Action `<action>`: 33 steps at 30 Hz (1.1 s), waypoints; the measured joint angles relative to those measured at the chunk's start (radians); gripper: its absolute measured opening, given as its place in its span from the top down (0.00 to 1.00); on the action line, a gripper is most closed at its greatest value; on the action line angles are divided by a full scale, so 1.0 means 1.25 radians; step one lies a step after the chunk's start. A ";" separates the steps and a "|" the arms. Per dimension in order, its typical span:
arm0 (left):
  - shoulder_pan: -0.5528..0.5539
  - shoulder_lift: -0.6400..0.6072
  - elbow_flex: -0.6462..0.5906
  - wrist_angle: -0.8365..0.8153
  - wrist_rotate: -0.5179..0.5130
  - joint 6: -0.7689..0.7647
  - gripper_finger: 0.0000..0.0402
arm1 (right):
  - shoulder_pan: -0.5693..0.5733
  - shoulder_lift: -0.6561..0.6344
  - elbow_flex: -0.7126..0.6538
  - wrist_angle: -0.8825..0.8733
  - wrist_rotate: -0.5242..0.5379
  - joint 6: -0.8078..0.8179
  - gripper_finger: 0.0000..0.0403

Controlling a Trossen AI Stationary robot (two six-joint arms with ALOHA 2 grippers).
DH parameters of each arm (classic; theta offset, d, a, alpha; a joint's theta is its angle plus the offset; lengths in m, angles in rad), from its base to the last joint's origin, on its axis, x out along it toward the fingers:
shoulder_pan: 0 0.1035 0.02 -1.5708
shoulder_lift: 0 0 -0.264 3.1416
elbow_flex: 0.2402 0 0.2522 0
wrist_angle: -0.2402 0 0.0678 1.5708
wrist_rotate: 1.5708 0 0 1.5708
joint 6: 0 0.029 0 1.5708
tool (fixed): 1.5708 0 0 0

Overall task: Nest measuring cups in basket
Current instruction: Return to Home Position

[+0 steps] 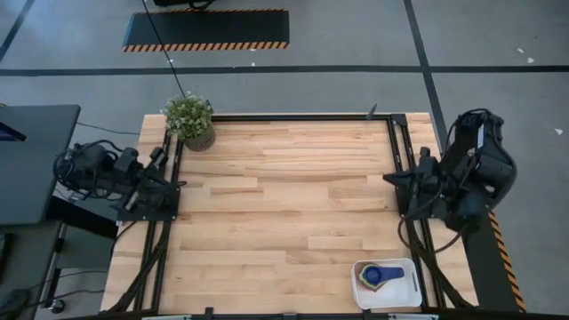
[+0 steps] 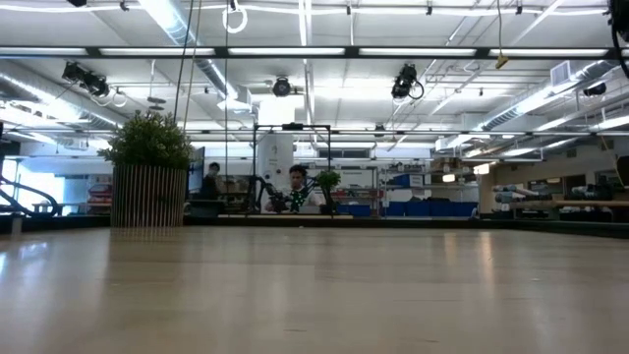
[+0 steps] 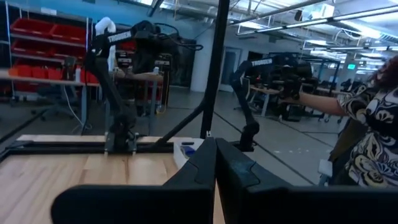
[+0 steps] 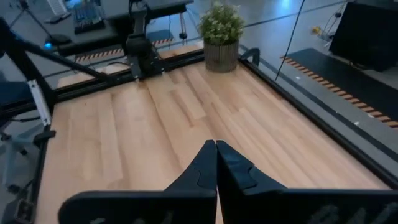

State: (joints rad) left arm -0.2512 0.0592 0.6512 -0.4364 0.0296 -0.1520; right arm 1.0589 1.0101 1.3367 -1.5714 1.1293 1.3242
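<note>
The white basket (image 1: 388, 284) sits at the table's near right corner. Inside it the measuring cups (image 1: 377, 276) are nested in one stack, a dark blue cup uppermost with green and yellow rims showing around it. A sliver of the basket (image 3: 184, 151) also shows in the left wrist view. My left gripper (image 3: 216, 163) is shut and drawn back at the table's left edge. My right gripper (image 4: 216, 160) is shut and drawn back at the right edge, well away from the basket toward the far side. Neither gripper touches anything.
A potted green plant (image 1: 190, 120) stands at the table's far left corner; it also shows in the low view (image 2: 149, 169). A dark frame rail (image 1: 293, 116) runs along the far edge. The wooden tabletop (image 1: 284, 204) between the arms is bare. A person's patterned sleeve (image 3: 373, 124) shows beyond the table.
</note>
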 joint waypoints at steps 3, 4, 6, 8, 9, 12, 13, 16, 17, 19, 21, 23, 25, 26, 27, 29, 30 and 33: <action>0.000 -0.026 -0.025 0.008 0.000 0.023 0.97 | 0.005 -0.035 -0.036 0.000 0.024 0.000 1.00; 0.000 -0.033 -0.033 0.010 0.000 0.029 0.97 | 0.007 -0.045 -0.053 0.000 0.024 0.001 1.00; 0.000 -0.045 -0.048 0.007 -0.004 0.034 0.97 | 0.011 -0.066 -0.088 0.000 0.024 0.016 1.00; 0.000 -0.044 -0.061 -0.008 -0.020 0.035 0.97 | 0.012 -0.091 -0.127 0.000 0.021 0.045 1.00; 0.000 -0.044 -0.068 -0.015 -0.027 0.036 0.97 | 0.012 -0.103 -0.145 0.000 0.017 0.058 1.00; 0.000 -0.044 -0.094 0.005 -0.043 0.048 0.97 | 0.012 -0.136 -0.197 0.000 -0.009 0.083 1.00; 0.000 -0.044 -0.106 0.007 -0.049 0.048 0.97 | 0.012 -0.145 -0.212 0.000 -0.016 0.088 1.00; 0.000 -0.044 -0.142 0.031 -0.072 0.048 0.97 | 0.012 -0.169 -0.254 0.008 -0.019 0.099 1.00; 0.000 -0.044 -0.159 0.046 -0.084 0.047 0.97 | 0.012 -0.178 -0.266 0.015 -0.019 0.098 1.00; 0.000 -0.044 -0.190 0.066 -0.093 0.045 0.97 | 0.012 -0.193 -0.290 0.028 -0.018 0.093 1.00; 0.000 -0.044 -0.215 0.105 -0.092 0.038 0.97 | 0.012 -0.204 -0.315 0.035 -0.009 0.092 1.00; 0.000 -0.044 -0.239 0.124 -0.091 0.037 0.97 | 0.012 -0.216 -0.341 0.046 0.010 0.092 1.00; 0.000 -0.044 -0.260 0.133 -0.090 0.035 0.97 | 0.012 -0.226 -0.370 0.052 0.037 0.090 1.00; 0.000 -0.044 -0.274 0.146 -0.093 0.035 0.97 | 0.012 -0.230 -0.384 0.054 0.043 0.091 1.00; 0.000 -0.044 -0.287 0.163 -0.095 0.035 0.97 | 0.012 -0.234 -0.397 0.056 0.043 0.094 1.00; 0.001 -0.044 -0.311 0.186 -0.095 0.035 0.97 | 0.012 -0.248 -0.424 0.061 0.043 0.115 1.00; 0.001 -0.044 -0.323 0.201 -0.095 0.035 0.97 | 0.012 -0.254 -0.436 0.066 0.043 0.123 1.00; 0.001 -0.044 -0.349 0.221 -0.096 0.041 0.97 | 0.012 -0.275 -0.473 0.086 0.044 0.137 1.00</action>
State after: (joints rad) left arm -0.2504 0.0043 0.2146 -0.1603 -0.0902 -0.1013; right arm 1.0737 0.6670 0.7455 -1.4641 1.1845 1.4953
